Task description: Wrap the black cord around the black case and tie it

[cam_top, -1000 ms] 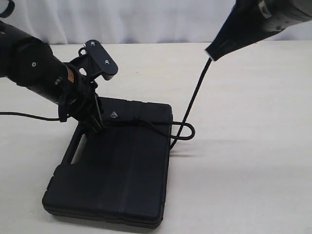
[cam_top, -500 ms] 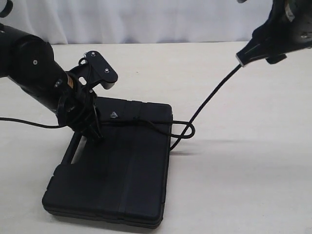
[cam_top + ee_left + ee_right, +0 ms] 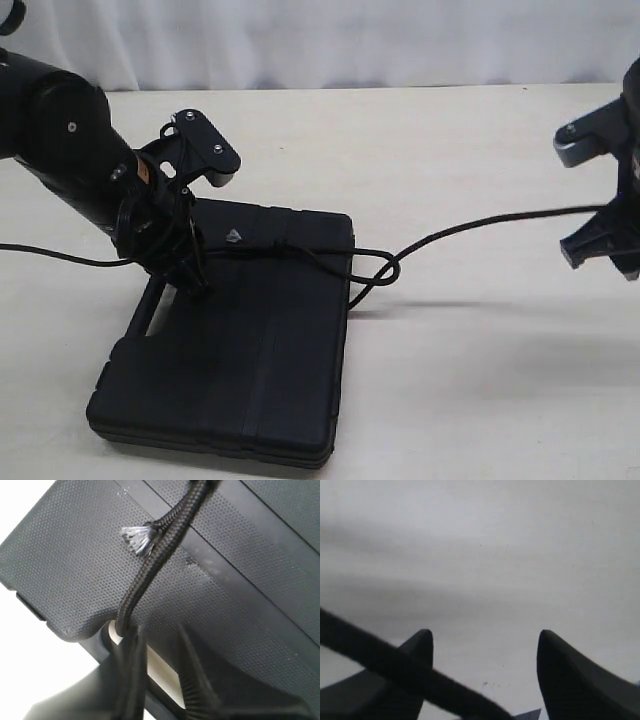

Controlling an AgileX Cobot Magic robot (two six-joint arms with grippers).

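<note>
The black case (image 3: 240,370) lies flat on the table. The black cord (image 3: 470,225) crosses its far end, loops at the right edge and stretches almost level to my right gripper (image 3: 575,200). That gripper is open, and the cord (image 3: 380,657) lies loose across one finger of the right gripper (image 3: 485,650). My left gripper (image 3: 190,272) is down at the case's handle end. In the left wrist view the cord (image 3: 165,540) runs over the textured case (image 3: 75,575) down into the handle opening, beside the narrow jaws of the left gripper (image 3: 162,680). A frayed end (image 3: 137,537) sticks out beside it.
A thin cable (image 3: 50,255) trails from the left arm off the left edge. A pale curtain (image 3: 350,40) backs the table's far edge. Bare tabletop (image 3: 480,380) lies to the right of the case.
My right gripper has opened and dropped from the upper right to low at the right edge. The cord went from steep to nearly level. The left gripper has barely moved.
</note>
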